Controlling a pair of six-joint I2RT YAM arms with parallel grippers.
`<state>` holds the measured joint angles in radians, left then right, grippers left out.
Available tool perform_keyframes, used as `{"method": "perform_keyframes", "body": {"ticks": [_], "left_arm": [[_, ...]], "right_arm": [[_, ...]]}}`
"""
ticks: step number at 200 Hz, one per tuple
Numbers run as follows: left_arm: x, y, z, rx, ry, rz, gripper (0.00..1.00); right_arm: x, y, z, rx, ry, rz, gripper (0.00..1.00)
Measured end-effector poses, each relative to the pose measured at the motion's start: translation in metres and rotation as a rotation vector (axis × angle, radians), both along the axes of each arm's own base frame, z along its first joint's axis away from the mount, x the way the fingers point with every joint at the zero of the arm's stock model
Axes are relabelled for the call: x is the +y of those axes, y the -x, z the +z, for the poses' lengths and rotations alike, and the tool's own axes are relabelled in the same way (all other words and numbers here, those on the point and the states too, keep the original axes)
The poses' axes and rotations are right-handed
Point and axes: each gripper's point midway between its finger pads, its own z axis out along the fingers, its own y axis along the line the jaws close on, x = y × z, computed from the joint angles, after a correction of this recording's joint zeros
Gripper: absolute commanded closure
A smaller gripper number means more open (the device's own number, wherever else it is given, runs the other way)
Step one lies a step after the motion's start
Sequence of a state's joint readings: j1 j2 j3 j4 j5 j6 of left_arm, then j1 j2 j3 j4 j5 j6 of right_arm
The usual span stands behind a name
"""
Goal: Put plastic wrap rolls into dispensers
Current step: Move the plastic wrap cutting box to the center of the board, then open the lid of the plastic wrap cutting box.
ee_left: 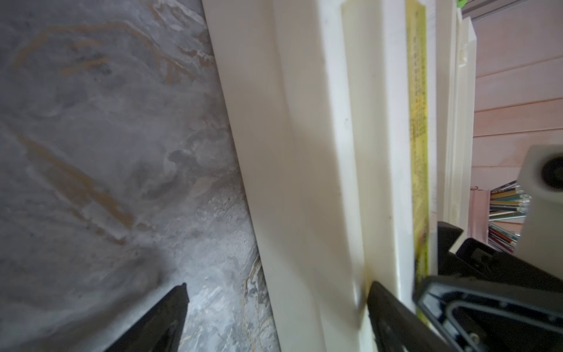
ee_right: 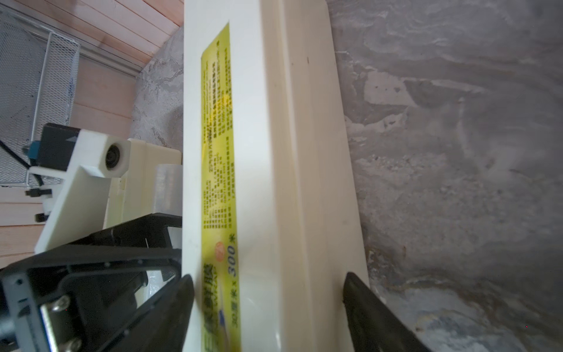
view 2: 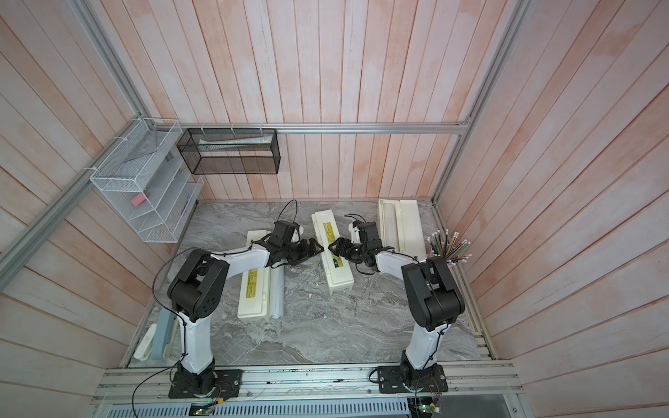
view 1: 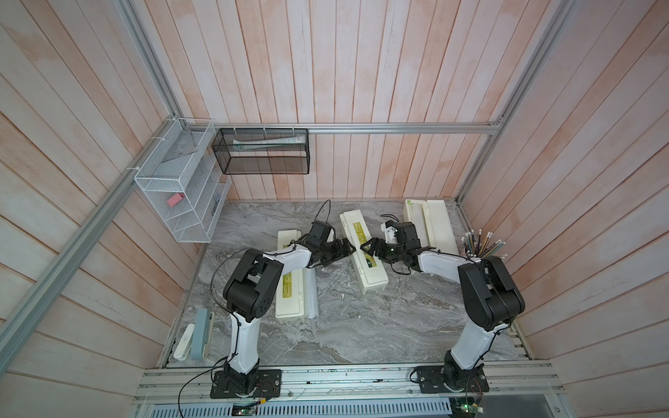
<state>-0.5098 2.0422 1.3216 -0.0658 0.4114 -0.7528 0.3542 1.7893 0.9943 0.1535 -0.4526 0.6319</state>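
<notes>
Three cream dispensers lie on the marble top. The middle dispenser (view 1: pixel 374 278) (view 2: pixel 340 278) is closed, yellow label up. My right gripper (view 1: pixel 365 248) (ee_right: pixel 268 289) straddles it, with a finger against each long side. My left gripper (view 1: pixel 350 247) (ee_left: pixel 278 295) stands open at its other side, one fingertip (ee_left: pixel 377 298) touching the lid's edge. The left dispenser (view 1: pixel 289 293) is closed, and a plastic wrap roll (view 1: pixel 312 296) (view 2: pixel 277 296) lies on the table beside it. The right dispenser (view 1: pixel 440 224) is open with a roll (view 1: pixel 416 217) in its trough.
A cup of pencils (view 1: pixel 481 246) stands at the right wall behind my right arm. A white wire rack (view 1: pixel 181 202) and a black mesh basket (view 1: pixel 260 152) hang at the back left. Flat items (view 1: pixel 197 336) lean at the front left edge.
</notes>
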Motion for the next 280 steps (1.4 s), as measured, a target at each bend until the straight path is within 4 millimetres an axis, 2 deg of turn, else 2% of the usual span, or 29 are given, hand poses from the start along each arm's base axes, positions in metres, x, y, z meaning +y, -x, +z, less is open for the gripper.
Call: {"method": "perform_keyframes", "body": {"ticks": [56,81,126,170,194,280], "left_arm": [[-0.013,-0.019,0.002,-0.015,0.005,-0.008,0.07],[-0.018,-0.021,0.002,-0.028,0.004,-0.022,0.07],[-0.026,-0.011,0.001,-0.045,0.004,-0.076,0.06],[-0.027,0.014,0.0,-0.037,0.025,-0.121,0.06],[-0.027,0.015,0.0,-0.041,0.033,-0.126,0.06],[-0.028,0.015,0.0,-0.043,0.035,-0.127,0.06]], "right_arm": [[-0.013,0.006,0.003,-0.014,0.033,-0.045,0.24],[-0.018,0.008,0.005,-0.015,0.048,-0.062,0.2],[-0.029,0.012,0.015,-0.013,0.056,-0.083,0.16],[-0.043,0.007,0.041,-0.078,0.035,-0.093,0.15],[-0.041,0.008,0.047,-0.094,0.026,-0.074,0.16],[-0.029,0.018,0.047,-0.086,-0.02,0.003,0.16]]}}
